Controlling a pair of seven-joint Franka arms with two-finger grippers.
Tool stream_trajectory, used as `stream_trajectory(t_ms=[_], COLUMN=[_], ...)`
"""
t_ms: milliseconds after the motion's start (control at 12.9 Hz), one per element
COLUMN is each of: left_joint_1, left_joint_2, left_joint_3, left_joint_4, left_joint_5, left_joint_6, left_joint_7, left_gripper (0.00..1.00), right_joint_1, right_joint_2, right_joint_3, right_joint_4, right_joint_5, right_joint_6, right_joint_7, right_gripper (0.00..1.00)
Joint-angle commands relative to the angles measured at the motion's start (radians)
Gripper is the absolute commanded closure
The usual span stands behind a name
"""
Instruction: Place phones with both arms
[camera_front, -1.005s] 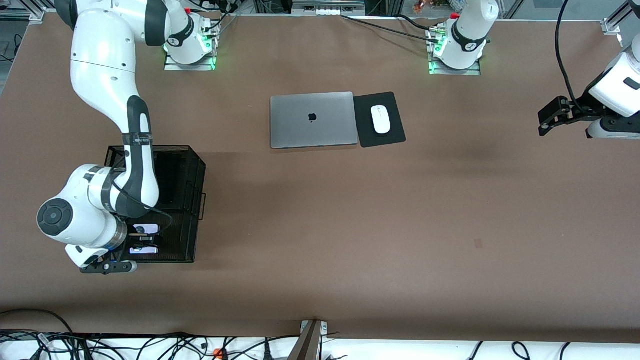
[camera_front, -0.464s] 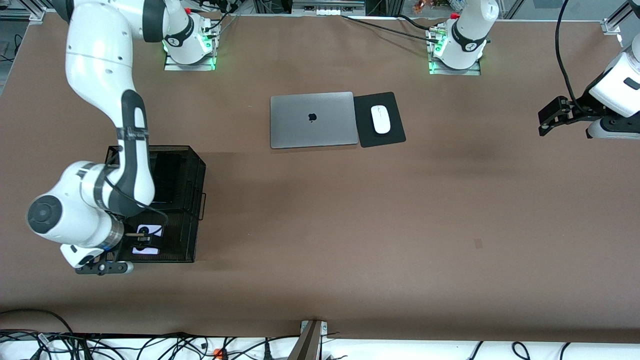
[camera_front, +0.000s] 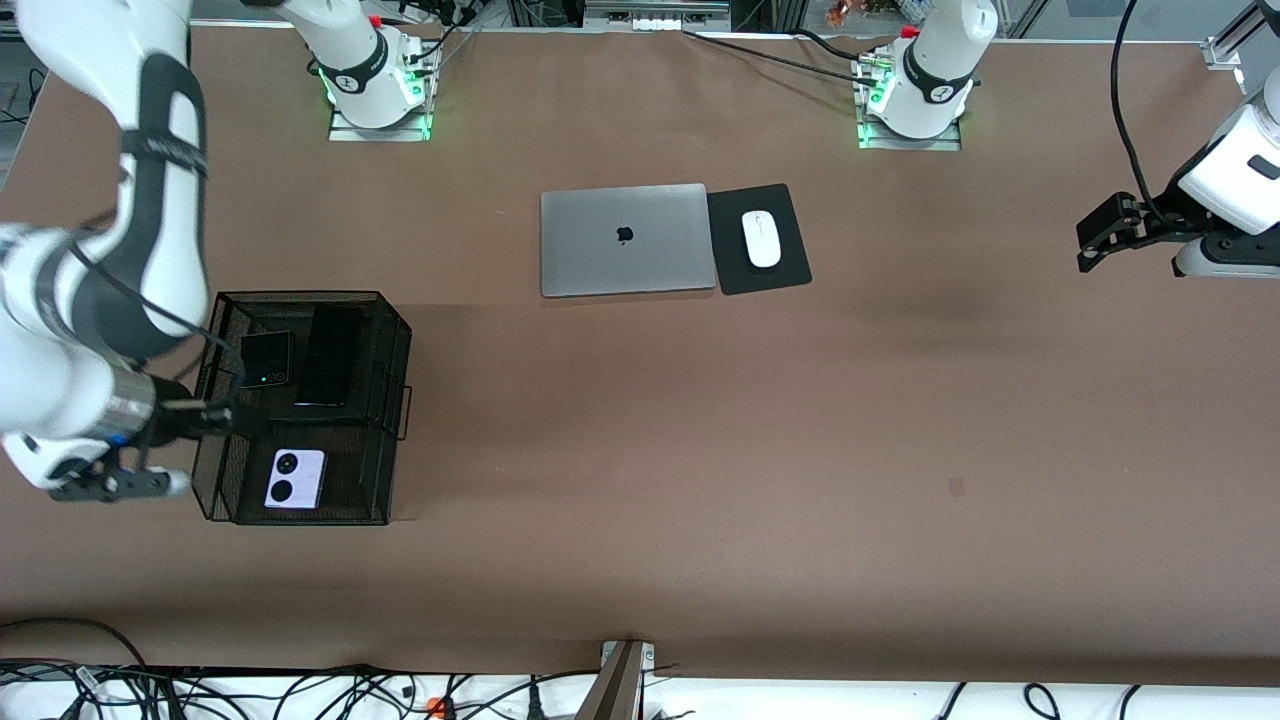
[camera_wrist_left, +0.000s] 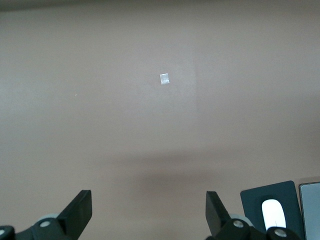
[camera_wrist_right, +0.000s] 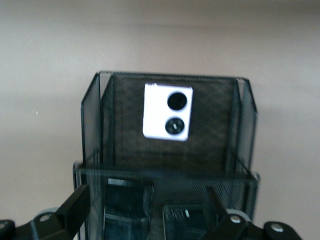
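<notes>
Three phones, the small square lavender-white one (camera_front: 295, 479) included, are seen lying stowed in a black wire-mesh basket (camera_front: 390, 400), over which the right hand (camera_wrist_right: 145, 212) is held spread and empty, while the left hand (camera_wrist_left: 149, 212) is kept waiting, spread, above bare brown tabletop (camera_front: 700, 450).

All three phones lie flat in the black mesh basket (camera_front: 395, 345) at the right arm's end of the table. The lavender-white phone (camera_front: 295, 478), square with two black circles, lies in the compartment nearest the front camera, face up and tilted a touch. Farther from the camera, the small square black phone (camera_front: 266, 358) sits beside the long slim black phone (camera_front: 329, 356), the slim one lying lengthwise toward the arms' bases.
</notes>
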Motion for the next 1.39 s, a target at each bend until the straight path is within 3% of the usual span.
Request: stream_trajectory(t_ms=[0, 232, 386, 618, 927, 1314], left_joint_1=[0.004, 0.004, 0.004, 0.004, 0.004, 0.004], left_joint_2=[0.005, 0.005, 0.005, 0.005, 0.005, 0.005], left_joint_3=[0.004, 0.004, 0.004, 0.004, 0.004, 0.004], left_joint_4=[0.022, 0.022, 0.022, 0.022, 0.022, 0.022], left_joint_5=[-0.030, -0.030, -0.030, -0.030, -0.030, -0.030], left_joint_6=[-0.019, -0.019, -0.019, -0.019, -0.019, -0.019], left_joint_7=[0.025, 0.025, 0.025, 0.025, 0.025, 0.025], left_gripper=[0.00, 0.00, 0.00, 0.00, 0.00, 0.00], right_joint_1=[0.054, 0.054, 0.009, -0.194, -0.409, -0.420], right_joint_2=[-0.207, -0.342, -0.445, -0.535, -0.575, -0.571], right_joint_3=[0.004, 0.029, 0.101, 0.317, 0.516, 0.527], right_joint_4=[-0.225, -0.328, -0.397, -0.413, -0.383, -0.329], right_joint_5=[-0.083, -0.203, -0.290, -0.350, -0.361, -0.358], right_joint_6=[0.022, 0.022, 0.016, -0.039, -0.112, -0.185], right_joint_7=[0.001, 0.065, 0.126, 0.143, 0.143, 0.146], right_gripper=[0.00, 0.00, 0.00, 0.00, 0.00, 0.00])
